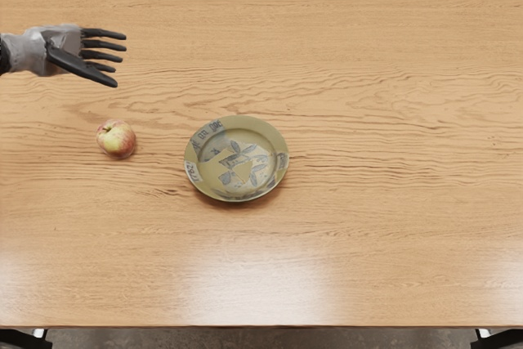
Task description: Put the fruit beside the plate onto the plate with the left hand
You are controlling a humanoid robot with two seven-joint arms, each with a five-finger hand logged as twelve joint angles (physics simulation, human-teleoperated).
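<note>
A red and yellow apple (116, 138) lies on the wooden table, a short way left of the plate (236, 158). The plate is round, olive-rimmed with a blue leaf pattern, and holds nothing. My left hand (98, 55) comes in from the left edge, hovering above and behind the apple, clearly apart from it. Its dark fingers (105, 45) are spread and point right, holding nothing. The right arm does not show.
The wooden table (368, 226) spans the whole view, with a brown wall behind its far edge. Its front edge runs along the bottom of the view.
</note>
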